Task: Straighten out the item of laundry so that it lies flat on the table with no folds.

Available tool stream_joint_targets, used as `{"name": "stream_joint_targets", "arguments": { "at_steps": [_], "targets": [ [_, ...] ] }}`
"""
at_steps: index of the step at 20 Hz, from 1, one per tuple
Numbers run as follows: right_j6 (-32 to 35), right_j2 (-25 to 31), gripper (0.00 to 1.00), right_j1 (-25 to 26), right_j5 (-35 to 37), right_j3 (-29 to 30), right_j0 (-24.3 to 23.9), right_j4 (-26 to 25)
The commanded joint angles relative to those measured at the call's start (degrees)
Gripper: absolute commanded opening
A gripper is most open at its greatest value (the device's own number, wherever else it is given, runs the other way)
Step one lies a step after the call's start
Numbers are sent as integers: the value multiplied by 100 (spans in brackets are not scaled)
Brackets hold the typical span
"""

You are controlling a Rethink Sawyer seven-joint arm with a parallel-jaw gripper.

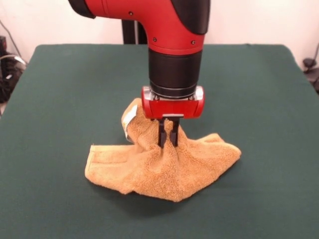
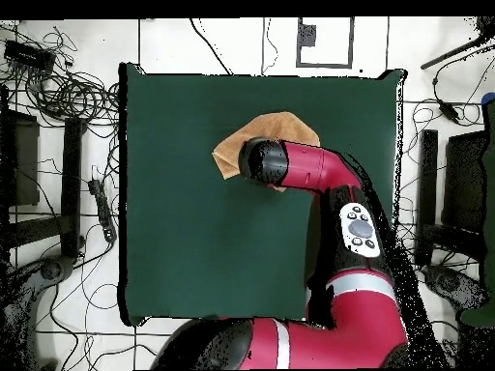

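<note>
The orange-tan towel lies crumpled in the middle of the green table, bunched up toward its centre, with a small white tag on a raised fold at the back left. My gripper comes straight down onto it, and its black fingers are pinched together on a ridge of the cloth. In the overhead view the arm's end covers part of the towel, and the gripper itself is hidden there.
The table's felt reaches well past the towel on all sides. Cables and stands lie on the floor beyond the table's edges.
</note>
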Motion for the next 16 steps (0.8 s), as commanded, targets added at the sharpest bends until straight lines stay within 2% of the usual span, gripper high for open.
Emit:
{"name": "stream_joint_targets", "arguments": {
  "at_steps": [1, 10, 16],
  "targets": [
    [1008, 226, 0, -160, 753, 885, 145, 329],
    [1194, 135, 0, -368, 748, 1248, 262, 493],
    [1263, 94, 0, -394, 492, 1516, 282, 516]
  ]
}}
